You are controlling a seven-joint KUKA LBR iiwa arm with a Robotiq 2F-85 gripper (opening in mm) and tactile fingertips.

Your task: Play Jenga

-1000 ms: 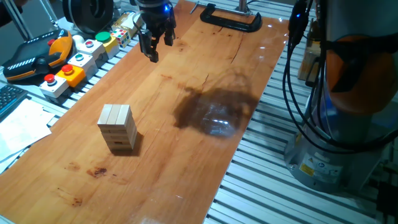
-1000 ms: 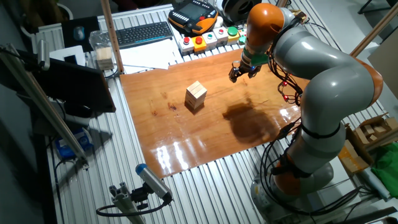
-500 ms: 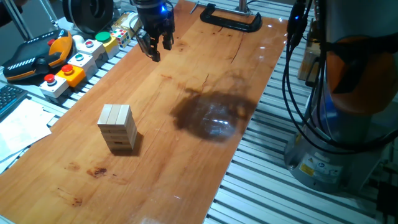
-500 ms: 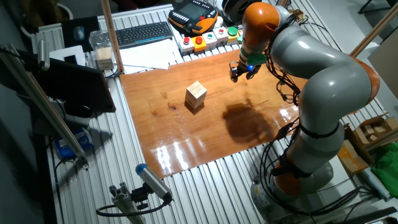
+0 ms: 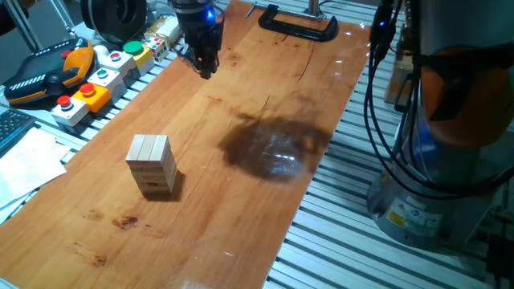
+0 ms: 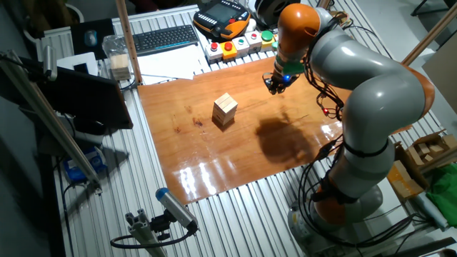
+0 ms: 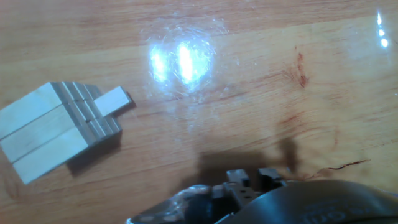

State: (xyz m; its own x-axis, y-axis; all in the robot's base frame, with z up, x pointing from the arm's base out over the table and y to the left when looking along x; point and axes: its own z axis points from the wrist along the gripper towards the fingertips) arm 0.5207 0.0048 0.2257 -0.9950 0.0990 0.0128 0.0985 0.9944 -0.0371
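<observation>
Fingers are what changed: a second ago I had them spread apart above the far end of the board, and now the gripper [image 5: 206, 66] shows as one narrow dark tip, so I read it as still closing, with nothing between the jaws. The hand view agrees, with the two small pads [image 7: 238, 178] sitting near each other at 6 o'clock of that picture. The wrist also appears to have turned a little over that second, while the hand sits at about the same spot.

My tower [image 5: 152, 165] has not moved. It stands upright on the wooden board [image 5: 265, 96], at about 8 o'clock from the gripper in the first fixed view and well apart from it. In the hand view it sits at 9 o'clock [image 7: 57, 127], and one block [image 7: 114, 99] pokes out of its side toward 2 o'clock, beyond the rest of the stack.

I take the closing fingers to mean I am setting up a poking tip rather than a grasp: a shut pair can push a block through or nudge that protruding one. No contact has been made yet, so the game proper is still ahead. I would cross toward 8 o'clock slowly and line up square, since an off-centre push could topple the stack.
</observation>
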